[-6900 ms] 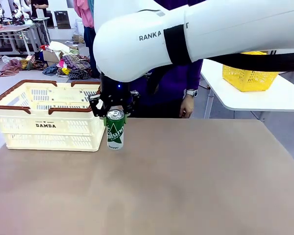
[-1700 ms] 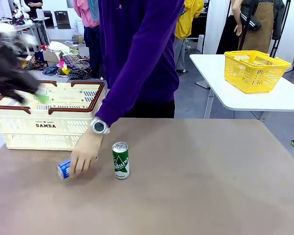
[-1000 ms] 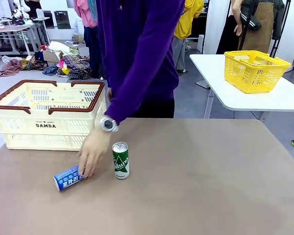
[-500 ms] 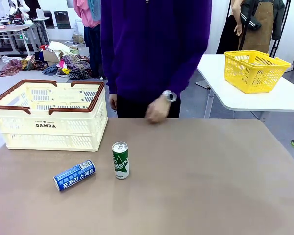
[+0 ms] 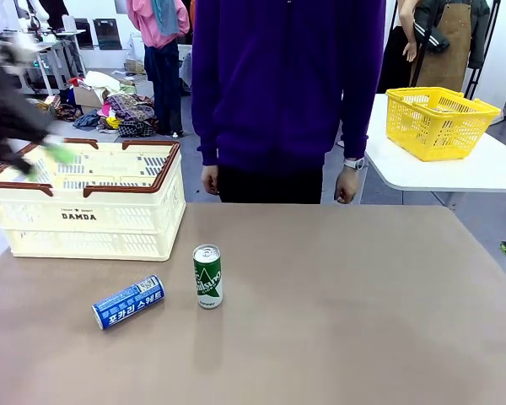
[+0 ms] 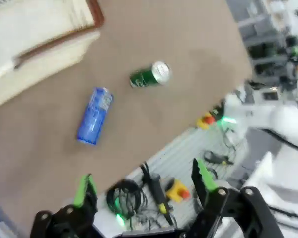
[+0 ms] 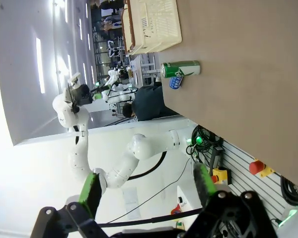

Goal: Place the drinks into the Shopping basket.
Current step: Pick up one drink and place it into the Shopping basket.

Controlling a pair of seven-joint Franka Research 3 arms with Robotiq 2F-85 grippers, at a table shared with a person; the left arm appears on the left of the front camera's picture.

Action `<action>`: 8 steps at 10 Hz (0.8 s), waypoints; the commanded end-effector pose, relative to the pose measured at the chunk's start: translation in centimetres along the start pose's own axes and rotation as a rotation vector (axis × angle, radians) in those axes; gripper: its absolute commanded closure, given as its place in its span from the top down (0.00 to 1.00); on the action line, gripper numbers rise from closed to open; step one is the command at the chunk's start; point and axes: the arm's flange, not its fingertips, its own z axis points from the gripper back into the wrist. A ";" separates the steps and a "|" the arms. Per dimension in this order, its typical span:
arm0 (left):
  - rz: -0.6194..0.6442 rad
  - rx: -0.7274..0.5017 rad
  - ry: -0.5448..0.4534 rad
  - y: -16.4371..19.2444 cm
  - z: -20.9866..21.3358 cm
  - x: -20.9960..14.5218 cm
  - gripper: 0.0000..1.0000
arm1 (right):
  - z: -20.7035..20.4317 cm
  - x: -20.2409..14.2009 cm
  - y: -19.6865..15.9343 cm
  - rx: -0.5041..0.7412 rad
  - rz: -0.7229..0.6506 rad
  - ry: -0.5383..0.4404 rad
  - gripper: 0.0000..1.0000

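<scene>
Standing upright just left of centre in the front view: green can [image 5: 207, 276], base down, silver top up, so a pinch from above or from the side looks open. Blue can [image 5: 128, 302] lies on its side to the lower left of it, near but not touching, long axis slanting up to the right. Judged liable to roll if nudged, so a grasp across its width seems safest.

Both drinks rest on the brown table [image 5: 363, 321]; neither is in the Shopping basket [image 5: 84, 217], which sits at the left of frame just above the cans with its top open. Basket floor is hidden behind the near wall, so contents unknown.

Left gripper [image 6: 144, 186]: green pads spread wide, nothing between them, looking down on both cans from well above. In the front view it is a dark smear at the upper left over the basket rim, shape unreadable.

Right gripper [image 7: 148, 188]: jaws likewise apart and empty, well off from the cans. Its view is rolled sideways, and the blue can there is mostly hidden behind the green one.

Person [image 5: 287, 93] at the far edge, hands hanging at sides, clear of the table, judged to be leaving the work to the arms. Yellow basket [image 5: 438, 118] stands on a separate white table at the right, no part of this job
</scene>
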 end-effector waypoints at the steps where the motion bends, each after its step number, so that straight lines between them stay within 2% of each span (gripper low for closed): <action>1: 0.118 0.255 -0.040 -2.7 -6.9 3.6 1.00 | 0.1 -0.1 0.4 0.015 -0.013 -0.008 1.00; 3: 0.135 0.303 -0.024 -7.2 -13.4 4.8 1.00 | 0.1 -0.1 0.4 0.015 -0.013 -0.008 1.00; 4: 0.132 0.206 0.048 -8.4 -15.3 4.8 1.00 | 0.1 -0.1 0.4 0.015 -0.013 -0.008 1.00; 5: 0.064 0.254 -0.055 -7.7 -12.3 4.2 1.00 | 0.1 -0.1 0.4 0.015 -0.013 -0.008 1.00; 8: 0.064 0.254 -0.055 -7.7 -12.3 4.2 1.00 | 0.1 -0.1 0.4 0.015 -0.013 -0.008 1.00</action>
